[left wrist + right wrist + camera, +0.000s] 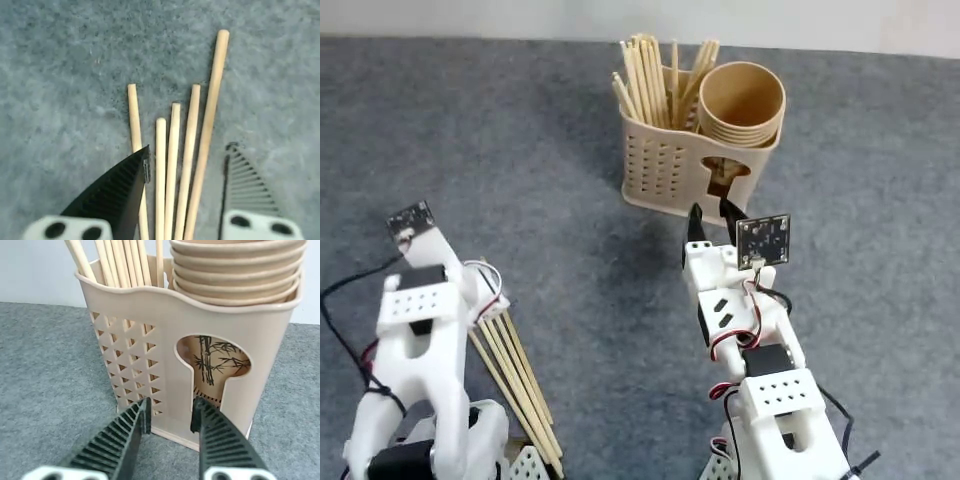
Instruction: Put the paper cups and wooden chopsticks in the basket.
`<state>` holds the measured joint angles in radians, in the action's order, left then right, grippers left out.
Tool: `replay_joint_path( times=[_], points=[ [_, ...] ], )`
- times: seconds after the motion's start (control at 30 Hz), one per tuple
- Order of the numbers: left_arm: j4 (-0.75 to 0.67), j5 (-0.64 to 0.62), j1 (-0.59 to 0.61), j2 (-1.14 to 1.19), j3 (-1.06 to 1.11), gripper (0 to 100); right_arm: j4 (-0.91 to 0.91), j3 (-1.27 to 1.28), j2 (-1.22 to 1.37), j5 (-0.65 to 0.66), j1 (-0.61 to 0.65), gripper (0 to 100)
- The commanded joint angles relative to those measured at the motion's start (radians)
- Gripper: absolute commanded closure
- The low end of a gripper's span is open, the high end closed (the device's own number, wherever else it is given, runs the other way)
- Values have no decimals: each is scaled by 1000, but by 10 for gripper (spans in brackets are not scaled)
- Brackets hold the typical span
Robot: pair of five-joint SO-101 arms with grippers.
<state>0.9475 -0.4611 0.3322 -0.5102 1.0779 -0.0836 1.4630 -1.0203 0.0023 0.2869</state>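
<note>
- My left gripper (189, 149) is spread wide and holds nothing. The loose chopsticks (172, 165) lie on the table (60, 75) between its jaws, one of them under a jaw.
- My right gripper (171, 407) is parted a little and empty, just in front of the basket (210, 315).
- Done: the paper cups (235, 270) sit stacked in the basket, with a bundle of chopsticks (117, 260) beside them.
- Left, I judge: that last loose handful.
</note>
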Motion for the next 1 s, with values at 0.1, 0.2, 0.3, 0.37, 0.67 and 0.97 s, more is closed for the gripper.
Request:
replay_joint_path(
  times=[0.1,0.2,0.3,0.37,0.67,0.97],
  points=[
    [-127,-8,-33,-22,68,838,-24,-2,-28,0,7,854],
    [-127,-46,-102,-21,81,871,-24,-2,-30,0,7,854],
    [-152,-127,-182,-21,94,902,-24,-2,-30,0,7,854],
    [-180,-158,-225,-21,102,915,-24,-2,-30,0,7,854],
    [-339,-218,-262,-22,107,994,-24,-2,-30,0,7,854],
    [-399,-221,-263,-30,-30,993,-24,-2,-30,0,7,854]
  ],
)
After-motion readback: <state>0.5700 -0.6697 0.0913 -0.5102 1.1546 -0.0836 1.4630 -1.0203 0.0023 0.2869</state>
